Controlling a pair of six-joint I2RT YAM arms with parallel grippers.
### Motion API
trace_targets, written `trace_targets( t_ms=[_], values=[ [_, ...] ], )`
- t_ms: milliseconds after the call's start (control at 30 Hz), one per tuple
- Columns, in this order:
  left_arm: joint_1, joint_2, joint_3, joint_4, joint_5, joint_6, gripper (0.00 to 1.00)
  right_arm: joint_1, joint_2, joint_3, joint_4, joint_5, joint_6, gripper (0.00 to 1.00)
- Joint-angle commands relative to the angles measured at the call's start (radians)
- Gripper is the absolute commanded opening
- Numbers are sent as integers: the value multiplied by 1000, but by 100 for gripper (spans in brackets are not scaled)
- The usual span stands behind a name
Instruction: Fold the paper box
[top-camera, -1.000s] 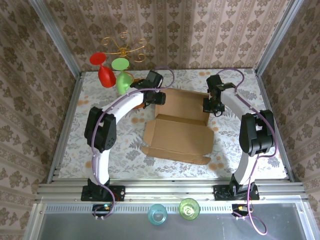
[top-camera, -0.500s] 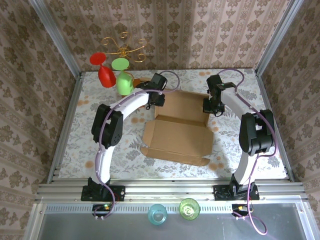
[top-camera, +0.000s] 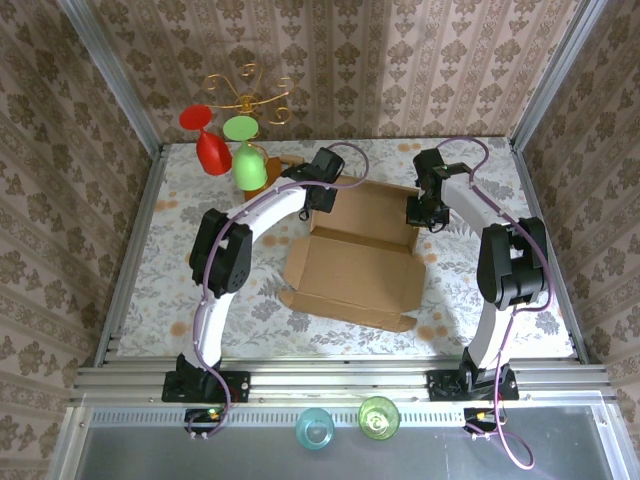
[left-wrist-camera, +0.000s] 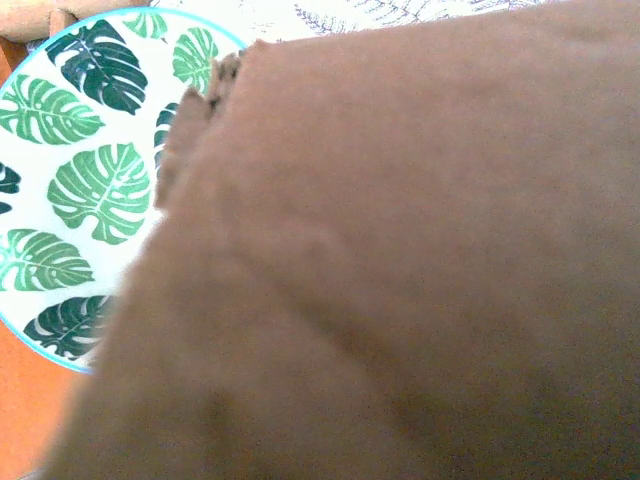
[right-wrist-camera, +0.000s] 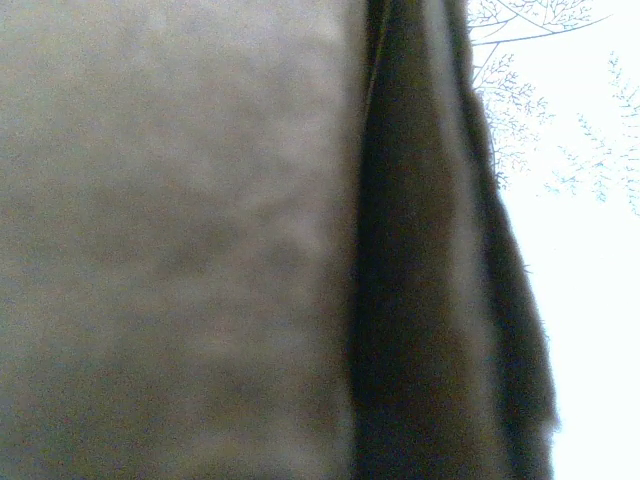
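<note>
While paper box (top-camera: 355, 265) lies at middle of table (top-camera: 160, 270), long axis left-right, your left jaws pinch rear panel's left end, right jaws its right end; panel spans between them, likely folds toward arm bases.

The overhead view is bright, even and sharp, lit from above. Soft, short shadows lie under both arms and along the paper box (top-camera: 355, 265) on the near side of the fingers. At the left gripper (top-camera: 320, 197), the wrist view has cardboard too close to focus, a brown blur, while the leaf-patterned plate (left-wrist-camera: 70, 180) beyond it is crisper and well lit. At the right gripper (top-camera: 419, 213), the cardboard is dim and smeared with a dark shadow band, and the tablecloth (right-wrist-camera: 580, 200) past it glares near white.
</note>
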Motion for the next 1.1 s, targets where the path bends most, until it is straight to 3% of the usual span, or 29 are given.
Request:
trace_targets(
  t_ms=[0,100,233,433,600,633,667,700,1067],
  values=[
    [-17,16,21,-41,-28,25,9,1,21,17,-42,-11,16,0],
    [-26,1,50,-63,-20,9,37,-1,20,17,-44,-11,24,0],
    [-40,-50,107,-118,19,-72,53,-15,16,9,-43,-30,54,0],
    [-54,-181,112,-218,95,-310,59,-80,-4,-32,-20,-116,115,0],
    [-60,-343,-42,-182,159,-491,60,-149,-22,-62,-20,-180,149,0],
    [-61,-372,-74,-170,167,-512,66,-160,-27,-68,-21,-191,152,0],
    [-59,-402,-107,-156,182,-528,73,-171,-34,-74,-21,-198,152,0],
    [-56,-425,-134,-148,196,-540,74,-179,-38,-79,-20,-202,151,0],
    [-48,-569,-333,-190,259,-539,68,-302,-50,-147,-23,-306,247,0]
  ],
)
